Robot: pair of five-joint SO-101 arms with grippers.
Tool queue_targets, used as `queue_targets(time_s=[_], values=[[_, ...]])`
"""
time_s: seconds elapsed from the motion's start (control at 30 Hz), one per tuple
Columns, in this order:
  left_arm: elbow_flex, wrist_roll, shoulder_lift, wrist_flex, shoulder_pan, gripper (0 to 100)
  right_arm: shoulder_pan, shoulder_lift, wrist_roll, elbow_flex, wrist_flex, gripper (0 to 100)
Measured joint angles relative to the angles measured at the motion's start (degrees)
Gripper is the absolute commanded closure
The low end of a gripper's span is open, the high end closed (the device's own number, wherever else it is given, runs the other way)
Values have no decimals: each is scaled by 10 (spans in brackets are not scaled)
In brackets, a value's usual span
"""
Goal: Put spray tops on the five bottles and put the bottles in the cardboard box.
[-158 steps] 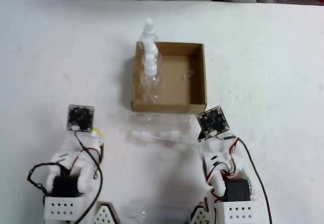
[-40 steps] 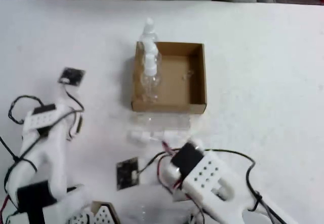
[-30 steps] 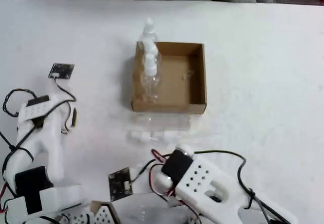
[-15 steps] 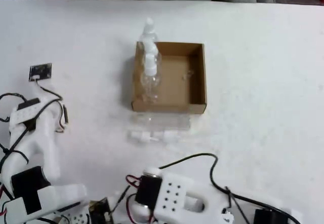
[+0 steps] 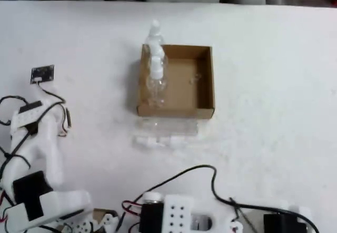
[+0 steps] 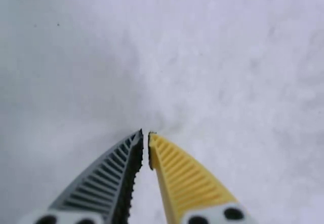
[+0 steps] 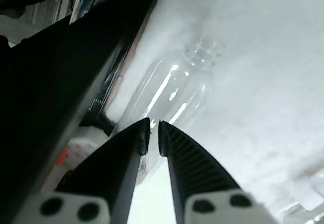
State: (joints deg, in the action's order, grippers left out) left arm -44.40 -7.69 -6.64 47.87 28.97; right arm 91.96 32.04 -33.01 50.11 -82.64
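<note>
Two grippers, both holding nothing.

1. Your right gripper [image 7: 150, 127] is nearest, low at the near edge of the table [image 5: 274, 85]. Its black fingers are drawn almost together, with a thin slit between the tips.
2. An uncapped bottle [image 7: 174, 87], clear, lies on its side just past those tips, neck pointing away from the gripper. The fingers are not around it. You cannot tell whether the tips touch it.
3. Your left gripper [image 6: 145, 135] has one grey and one yellow finger, the tips all but meeting over bare table. It sits out to the left, well apart from every bottle.
4. A loose bottle [image 5: 166, 125], clear, lies on its side just in front of the box, with white spray tops [image 5: 155, 142] beside it on the near side.
5. The cardboard box [image 5: 202, 80] is farthest. Capped bottles [image 5: 156, 69] stand upright along its left wall, at least two of them.
</note>
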Motion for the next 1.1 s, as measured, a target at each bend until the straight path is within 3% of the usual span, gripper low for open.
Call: queue_targets(time_s=[0.27, 0.5, 0.7, 0.87, 1.1], values=[[0, 0, 0, 0, 0, 973, -43, -71, 33, -1, 45, 982], [0, 0, 3, -1, 3, 972, -193, -13, 28, 8, 59, 982], [4, 2, 6, -2, 3, 972, -316, 131, 27, 10, 20, 982], [4, 4, 5, -1, 7, 972, -304, 207, 12, 40, 4, 981], [54, 74, 66, -13, 58, 972, -203, 192, 7, 54, 5, 981]])
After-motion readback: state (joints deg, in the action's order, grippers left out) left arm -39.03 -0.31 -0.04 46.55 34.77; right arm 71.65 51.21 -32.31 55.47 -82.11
